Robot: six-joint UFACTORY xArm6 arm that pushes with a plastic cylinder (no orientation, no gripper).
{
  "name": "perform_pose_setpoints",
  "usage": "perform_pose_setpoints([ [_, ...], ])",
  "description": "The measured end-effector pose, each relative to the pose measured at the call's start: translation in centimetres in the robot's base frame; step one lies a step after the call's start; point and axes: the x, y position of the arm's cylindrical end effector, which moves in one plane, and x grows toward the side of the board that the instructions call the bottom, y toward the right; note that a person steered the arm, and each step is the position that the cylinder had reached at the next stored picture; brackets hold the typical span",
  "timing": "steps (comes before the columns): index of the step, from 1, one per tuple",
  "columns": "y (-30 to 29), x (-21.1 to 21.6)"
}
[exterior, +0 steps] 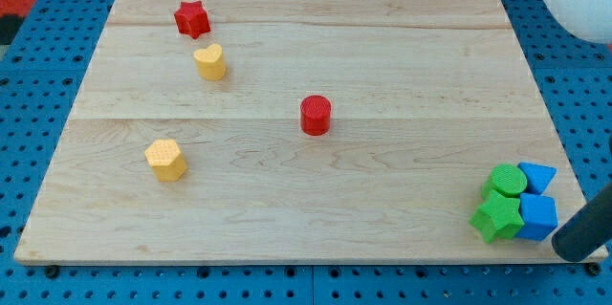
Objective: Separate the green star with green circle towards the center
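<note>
On the pale wooden table [287,190], with its long grain lines and plank seams, the yellow hexagon block [166,160] sits farthest to the view's left of my tip, well apart from it. Up toward the view's top lie the red star [192,19] and, just below it, the yellow heart [210,61], both far from my tip. The red cylinder [316,115] stands nearer the middle, left of and above my tip. All look like smooth matte plastic.

Close to my tip's left, four blocks huddle touching: the green star [496,217] at the lower left, the green circle [506,183] just above it, a blue cube [538,217] beside the star, and a blue triangle [537,177] above.

My tip [578,248], a plain dark rod with no claw to open or close, rests just right of the blue cube, over the table's bottom-right corner.
</note>
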Motion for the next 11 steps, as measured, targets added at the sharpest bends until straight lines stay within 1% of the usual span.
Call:
perform_pose_setpoints([
  [2, -1.7, 0.0],
  [3, -3.5, 0.0],
  [4, -4.1, -0.9],
  [5, -4.3, -3.1],
  [6, -5.8, -4.9],
  [8, -10.5, -8.2],
  [11, -19.9, -13.3],
])
